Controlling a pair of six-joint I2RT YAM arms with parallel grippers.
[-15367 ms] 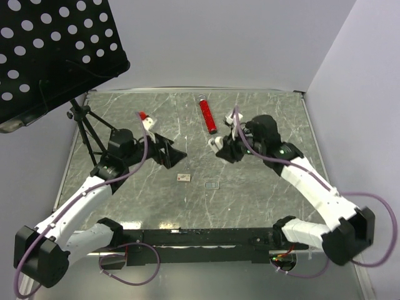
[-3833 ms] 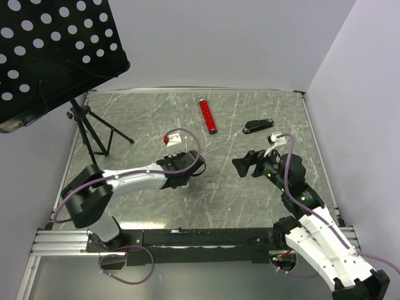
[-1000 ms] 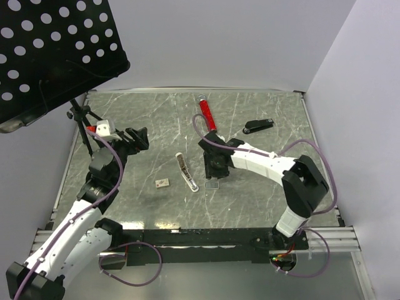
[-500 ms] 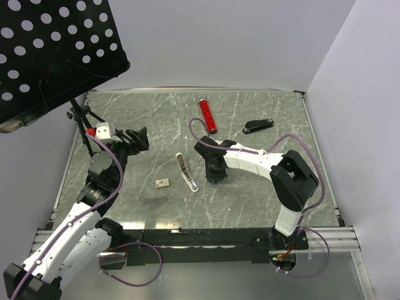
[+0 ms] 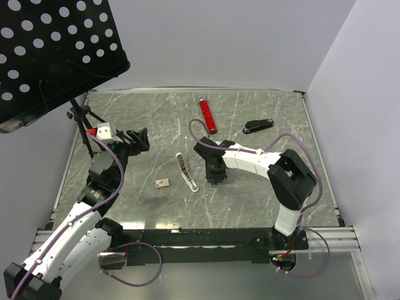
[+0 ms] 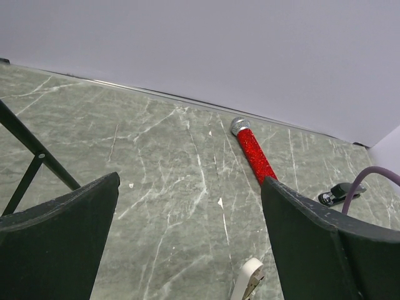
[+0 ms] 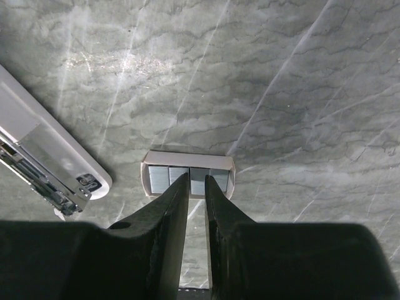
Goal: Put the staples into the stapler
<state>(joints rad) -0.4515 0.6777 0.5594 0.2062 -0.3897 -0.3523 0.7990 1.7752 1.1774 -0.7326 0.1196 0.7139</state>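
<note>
Setting: robot lab test cell.
Enclosure: plain white walls (image 5: 219,44) around a grey marbled table (image 5: 156,119).
Mounting: black rail (image 5: 200,237) carrying the cabled left arm (image 5: 94,187) and right arm (image 5: 250,159).
Fixtures: tripod (image 5: 87,134); perforated black panel (image 5: 50,50).

- We see white shells on the left arm (image 5: 72,222) and the right arm (image 5: 250,159), with black joints between them.
- Purple cables (image 5: 290,135) loop along both arms.
- A white block with a red mark (image 5: 103,131) sits on the left wrist.
- The left gripper (image 6: 190,181) has broad black fingers (image 6: 56,244) with pale, scuffed edges.
- The right gripper (image 7: 197,177) has black fingers (image 7: 169,212) that taper to slim tips.
</note>
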